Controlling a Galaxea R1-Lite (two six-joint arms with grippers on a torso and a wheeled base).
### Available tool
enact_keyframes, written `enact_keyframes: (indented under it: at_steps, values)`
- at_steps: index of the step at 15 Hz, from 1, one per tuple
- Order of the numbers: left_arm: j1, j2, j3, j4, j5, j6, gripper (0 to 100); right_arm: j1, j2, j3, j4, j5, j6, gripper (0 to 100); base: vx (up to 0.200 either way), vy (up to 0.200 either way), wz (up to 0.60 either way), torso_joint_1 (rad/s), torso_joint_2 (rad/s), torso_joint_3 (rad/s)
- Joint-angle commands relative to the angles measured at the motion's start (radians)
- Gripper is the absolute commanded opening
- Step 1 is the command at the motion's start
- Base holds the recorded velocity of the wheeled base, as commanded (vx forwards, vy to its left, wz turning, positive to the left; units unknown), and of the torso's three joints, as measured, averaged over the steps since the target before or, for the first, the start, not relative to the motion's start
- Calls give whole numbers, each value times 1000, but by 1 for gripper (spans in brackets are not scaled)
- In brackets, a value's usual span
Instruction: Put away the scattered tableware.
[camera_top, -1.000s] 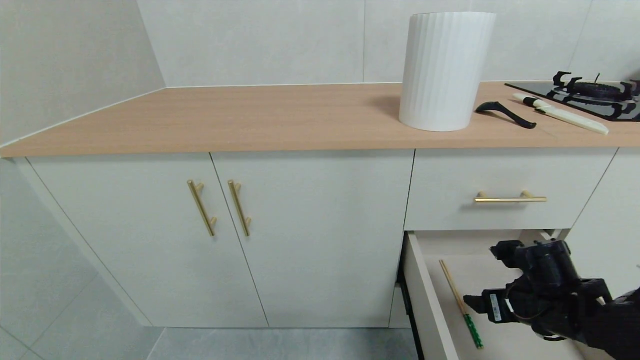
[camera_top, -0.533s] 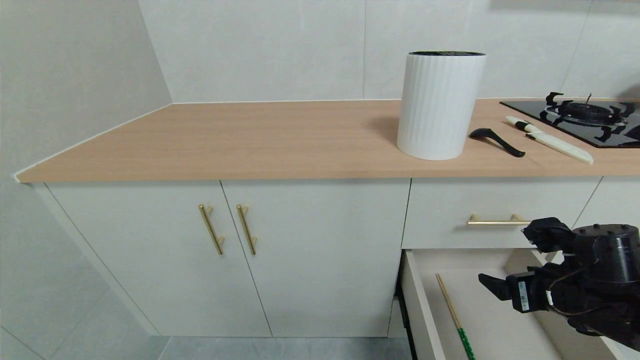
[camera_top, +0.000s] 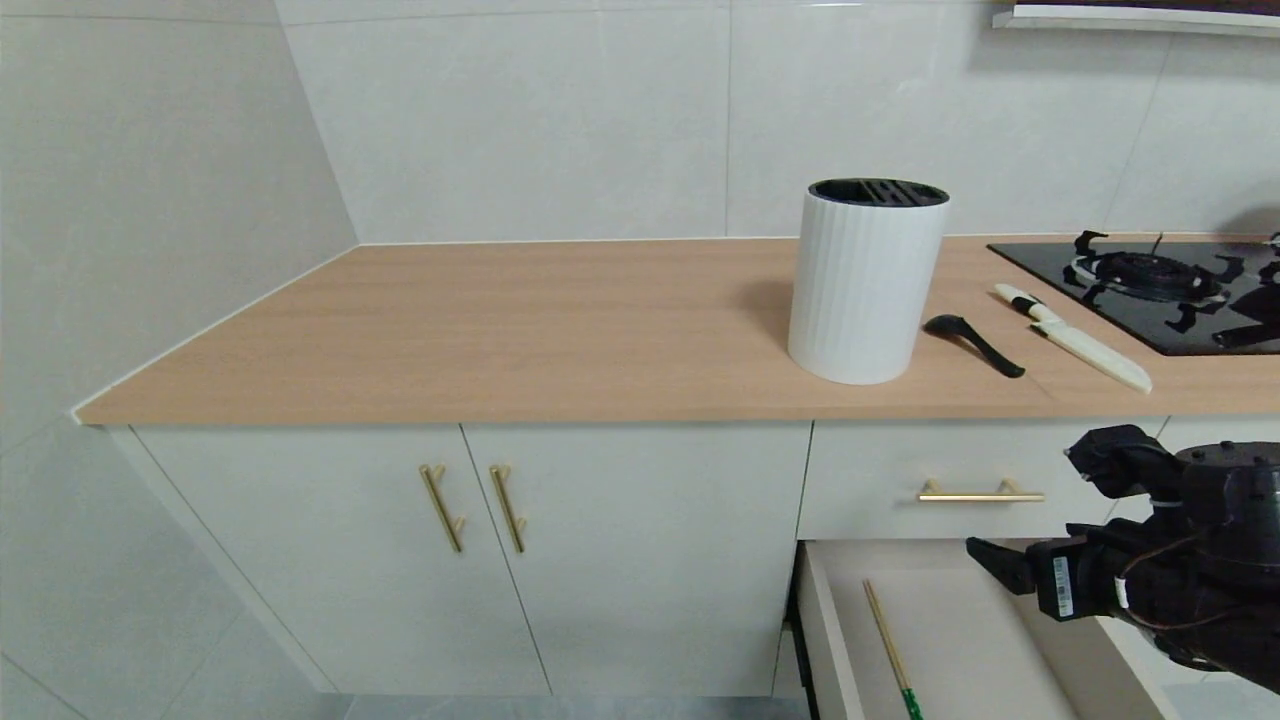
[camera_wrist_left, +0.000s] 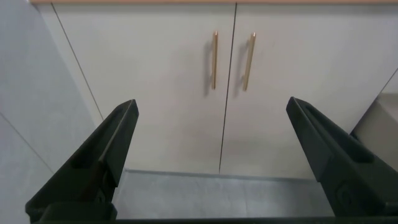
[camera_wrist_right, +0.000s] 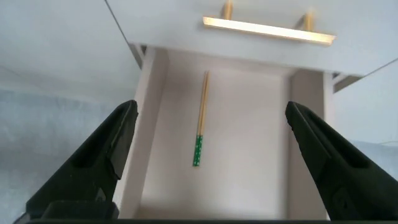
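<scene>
R jaws wide open, empty, now lifted out of the open drawer (camera_top: 828, 640) to approx the handle (camera_top: 980, 493) above. L jaws also spread, empty, facing cupboard doors (camera_wrist_left: 155, 93). Head cam has risen. Chopstick (camera_top: 888, 645) lies flat in drawer, left side, so that item's done. Spoon (camera_top: 972, 342) & knife (camera_top: 1075, 338) remain on table (camera_top: 500, 330), right of holder (camera_top: 865, 280): prob next.
</scene>
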Motion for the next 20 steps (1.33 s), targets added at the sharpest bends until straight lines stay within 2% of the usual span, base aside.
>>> enact_keyframes:
  at_steps: [1, 4, 7, 8, 10, 12, 14, 20]
  values:
    - [0, 0, 0, 0, 0, 0, 100, -1, -17, -2, -1, 0, -2, 100, 0, 0, 0, 173, -471, -315]
    - [0, 0, 0, 0, 0, 0, 100, -8, -31, -8, -1, 0, -9, 100, 0, 0, 0, 181, -494, -307]
    - [0, 0, 2, -2, 0, 0, 100, -84, -29, -64, -1, 12, -58, 100, 0, 0, 0, 203, -515, -305]
    - [0, 0, 0, -2, 0, 0, 100, -140, -18, -128, 1, 49, -88, 100, 0, 0, 0, 207, -520, -305]
    - [0, 0, 2, 0, 0, 0, 100, -265, 48, -320, 56, 193, -124, 100, 0, 0, 0, 115, -261, -149]
    - [0, 0, 0, -2, 0, 0, 100, -337, 150, -541, 214, 298, -126, 100, 0, 0, 0, 32, -71, -51]
    - [0, 0, 0, 0, 0, 0, 100, -363, 250, -685, 321, 359, -155, 100, 0, 0, 0, 0, 0, 0]
    - [0, 0, 0, -2, 0, 0, 100, -367, 471, -843, 327, 374, -200, 100, 0, 0, 0, 0, 0, 0]
